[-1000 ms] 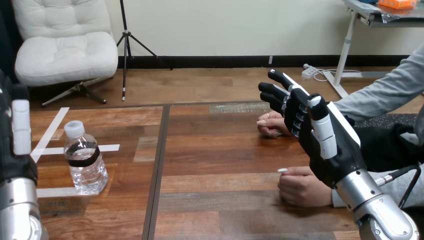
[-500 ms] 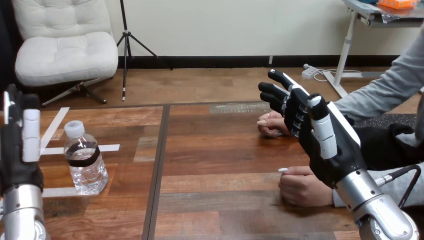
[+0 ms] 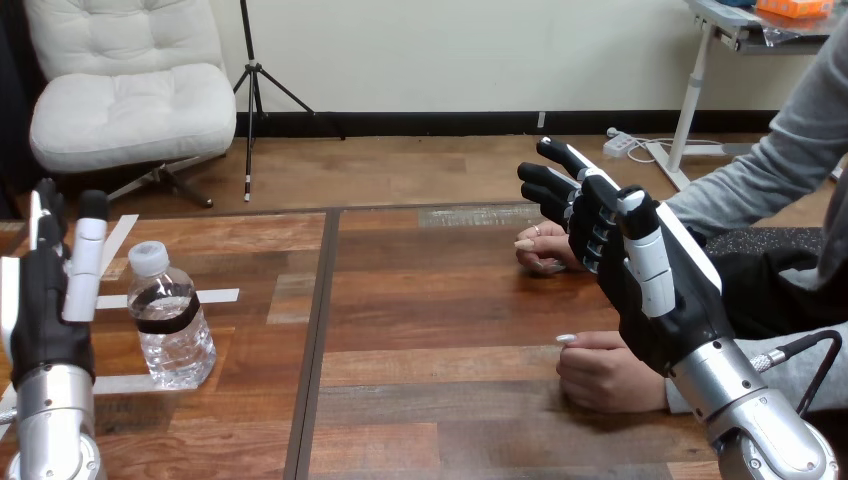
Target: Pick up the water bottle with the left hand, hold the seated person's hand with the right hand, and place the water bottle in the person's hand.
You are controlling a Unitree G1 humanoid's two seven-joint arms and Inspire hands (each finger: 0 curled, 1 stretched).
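The left hand [image 3: 50, 310], its fingers [image 3: 86, 262] straight and uncurled, stands just beside the water bottle [image 3: 173, 325] and is too high to close squarely round its middle.

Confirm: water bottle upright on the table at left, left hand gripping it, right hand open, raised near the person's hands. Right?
One thing is off. In the head view the left hand is not gripping the water bottle: it stands beside the bottle, fingers straight, apart from it. The rest holds: bottle upright on the table at left, right hand open, raised near the person's hands.
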